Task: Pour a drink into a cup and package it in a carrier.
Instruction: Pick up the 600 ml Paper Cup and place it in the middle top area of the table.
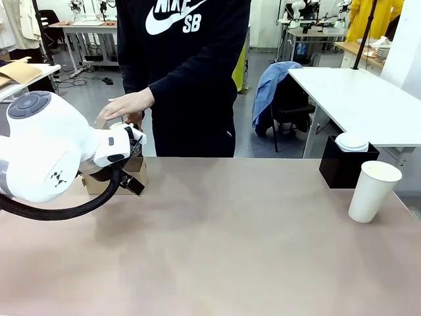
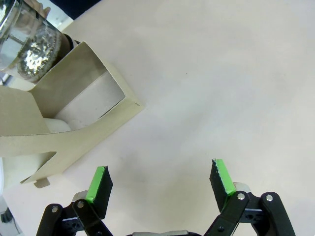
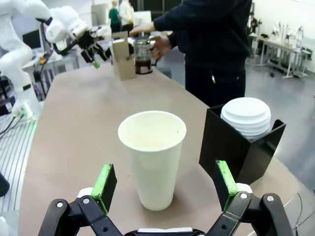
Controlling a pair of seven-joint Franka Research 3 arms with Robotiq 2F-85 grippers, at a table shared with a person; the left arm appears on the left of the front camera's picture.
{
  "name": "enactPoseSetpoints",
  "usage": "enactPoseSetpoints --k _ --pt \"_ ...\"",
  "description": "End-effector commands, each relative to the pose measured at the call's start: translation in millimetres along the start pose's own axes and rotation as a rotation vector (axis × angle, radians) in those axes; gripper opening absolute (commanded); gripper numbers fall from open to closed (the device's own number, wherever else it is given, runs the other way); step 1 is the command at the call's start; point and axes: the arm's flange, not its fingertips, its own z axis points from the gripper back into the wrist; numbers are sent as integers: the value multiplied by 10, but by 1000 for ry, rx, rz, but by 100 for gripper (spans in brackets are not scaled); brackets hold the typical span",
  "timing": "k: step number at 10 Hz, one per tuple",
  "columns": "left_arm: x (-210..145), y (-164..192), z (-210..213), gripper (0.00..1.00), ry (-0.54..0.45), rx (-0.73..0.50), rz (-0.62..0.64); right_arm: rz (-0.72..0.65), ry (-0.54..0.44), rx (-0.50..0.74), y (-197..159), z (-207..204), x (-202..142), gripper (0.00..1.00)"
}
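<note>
The tall white cup (image 3: 152, 157) stands empty on the table just ahead of my right gripper (image 3: 165, 178), which is open and not touching it; the cup (image 1: 373, 191) is at the table's right end. My left gripper (image 2: 161, 177) is open over bare table beside the tan carrier (image 2: 74, 113). In the front view the left gripper (image 1: 133, 179) hangs right in front of the carrier (image 1: 136, 170) at the far left. A person's hand (image 3: 160, 46) holds the glass jug (image 3: 142, 56) with the dark drink (image 3: 143, 65) behind the carrier (image 3: 123, 59). The jug (image 2: 29, 44) touches the carrier's far side.
A black box (image 1: 345, 168) holding a stack of white lids (image 1: 352, 141) stands at the far right, behind the cup. The person (image 1: 191, 72) stands at the far edge with a hand (image 1: 125, 105) above the carrier. The table's middle (image 1: 230, 230) is bare.
</note>
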Motion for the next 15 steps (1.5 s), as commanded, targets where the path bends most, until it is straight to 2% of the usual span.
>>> enactPoseSetpoints --k 1,4,5,6,7,9,11,15 --pt "-4 5 0 100 0 -1 1 9 -62 14 -39 -178 -202 100" --pt "-4 5 0 100 0 -1 1 -4 -104 8 9 -388 -479 100" --pt "-4 5 0 100 0 -1 1 -40 -90 6 18 -480 -547 100" --pt "-4 5 0 100 0 -1 1 -149 -74 52 -1 -514 -511 100" --pt "-4 5 0 100 0 -1 1 -52 -73 30 4 -421 -534 100" --pt "-4 5 0 100 0 -1 1 -83 -75 43 14 -479 -578 100" --pt "-4 5 0 100 0 -1 1 -27 -112 -14 87 -651 -602 100" --pt "-4 5 0 100 0 -1 1 -21 -112 -21 144 -832 -620 100"
